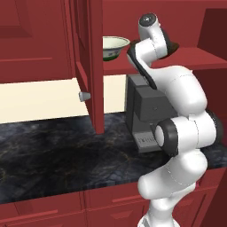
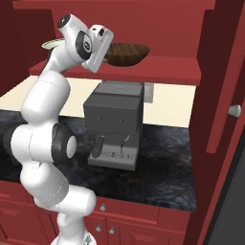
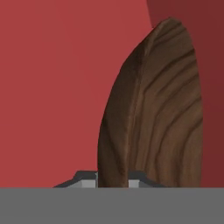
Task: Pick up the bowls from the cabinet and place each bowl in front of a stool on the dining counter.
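Fingers: in the hand view the two fingers [image 3: 113,179] stand on either side of the rim of the dark wood-grain bowl [image 3: 153,113], closed onto it, grasping it.
Hand view, bowl: seen edge-on, rim between the finger tips, red cabinet interior [image 3: 52,87] behind it.
Left base view, arm: the white arm [image 1: 177,133] reaches up to the red shelf [image 1: 199,60]; it hides the hand.
Left base view, cream bowl: the cream-white bowl [image 1: 114,46] sits on the shelf just beside the open cabinet door [image 1: 88,66], left of the arm.
Right base view, wood bowl: on the shelf, touching the hand, above the grey coffee machine [image 2: 115,124].
Right base view, surface: black marbled surface [image 2: 162,167] carries the machine.
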### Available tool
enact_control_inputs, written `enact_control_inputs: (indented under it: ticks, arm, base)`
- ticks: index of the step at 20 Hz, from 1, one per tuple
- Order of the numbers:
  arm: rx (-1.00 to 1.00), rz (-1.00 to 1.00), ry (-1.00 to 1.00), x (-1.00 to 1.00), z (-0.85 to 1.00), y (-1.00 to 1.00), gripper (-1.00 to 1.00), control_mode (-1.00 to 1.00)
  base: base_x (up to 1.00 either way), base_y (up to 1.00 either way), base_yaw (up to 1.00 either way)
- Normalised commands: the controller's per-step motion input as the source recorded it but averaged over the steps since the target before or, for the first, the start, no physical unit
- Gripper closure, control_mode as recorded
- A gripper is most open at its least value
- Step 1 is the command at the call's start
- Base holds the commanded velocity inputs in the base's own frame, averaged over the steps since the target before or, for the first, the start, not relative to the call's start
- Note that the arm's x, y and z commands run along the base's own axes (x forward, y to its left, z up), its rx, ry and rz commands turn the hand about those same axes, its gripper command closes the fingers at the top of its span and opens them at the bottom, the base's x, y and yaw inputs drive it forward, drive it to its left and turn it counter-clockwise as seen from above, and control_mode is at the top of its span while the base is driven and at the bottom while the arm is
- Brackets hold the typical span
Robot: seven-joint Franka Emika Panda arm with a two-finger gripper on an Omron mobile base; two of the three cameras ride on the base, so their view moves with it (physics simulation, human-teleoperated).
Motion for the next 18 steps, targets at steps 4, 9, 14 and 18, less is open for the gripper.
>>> enact_control_inputs:
  ticks: [4, 9, 14, 18]
  arm:
    - [0.0, 0.0, 0.0, -0.29, 0.0, -0.01, 1.0, -1.0]
    - [0.0, -0.04, -0.01, -0.73, 0.0, -0.23, 1.0, -1.0]
    - [0.0, -0.06, -0.07, -0.91, 0.0, -0.32, 1.0, -1.0]
    - [0.0, 0.0, -0.23, -1.0, 0.0, 0.0, 1.0, -1.0]
  base:
    - [0.0, 0.0, 0.0]
    - [0.0, 0.0, 0.0]
    - [0.0, 0.0, 0.0]
    - [0.0, 0.0, 0.0]
